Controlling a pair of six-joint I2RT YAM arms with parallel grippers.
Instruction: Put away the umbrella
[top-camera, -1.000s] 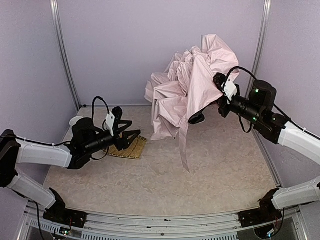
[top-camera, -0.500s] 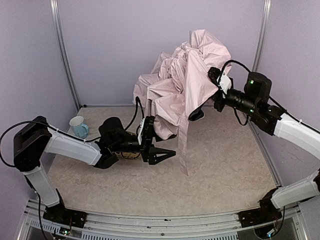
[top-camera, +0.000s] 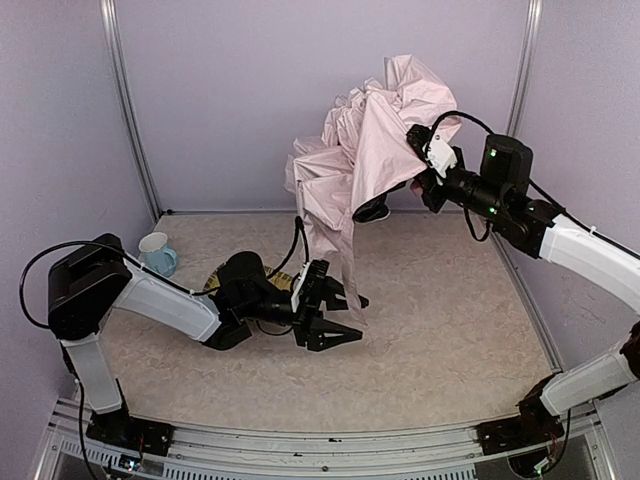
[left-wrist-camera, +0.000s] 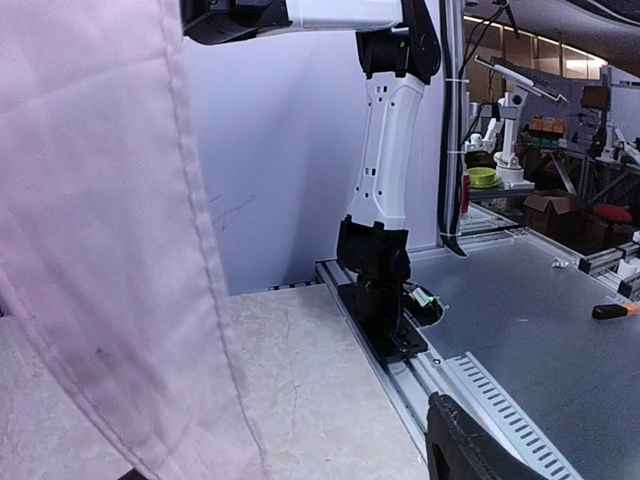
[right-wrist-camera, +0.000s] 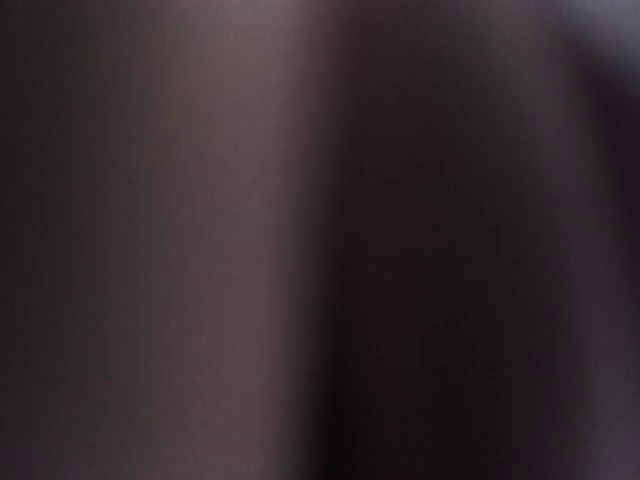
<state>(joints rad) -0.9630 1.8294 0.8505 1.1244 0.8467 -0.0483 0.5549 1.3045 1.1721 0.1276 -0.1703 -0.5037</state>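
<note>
The umbrella (top-camera: 365, 150) is held up off the desk (top-camera: 450, 340) at the back right, as a crumpled bundle of pale pink cloth. It is gripped near its upper part by the right jaws, which are closed tight on it. Their tips are buried in the folds, so the exact part pinched cannot be told. The long axis is judged to run roughly upright: the bunched cloth sits at the top and a narrow strip hangs straight down, its end well above the desk. A dark shape under the bundle is possibly the handle.

The left jaws are placed at the bottom of that strip, spread wide with nothing held. In the left wrist view the cloth is seen hanging across the left of the frame, just ahead of the jaws. Whether it touches a finger cannot be made out. The left arm (top-camera: 170, 300) is the nearer one to the loose end and the only one free to gather it.

The right wrist view is dark and blurred, and nothing can be read from it. Ribs and strap are not discernible. A cup (top-camera: 158, 252) is seen at the back left, and a yellow mat (top-camera: 213, 282) is mostly hidden behind the left arm.
</note>
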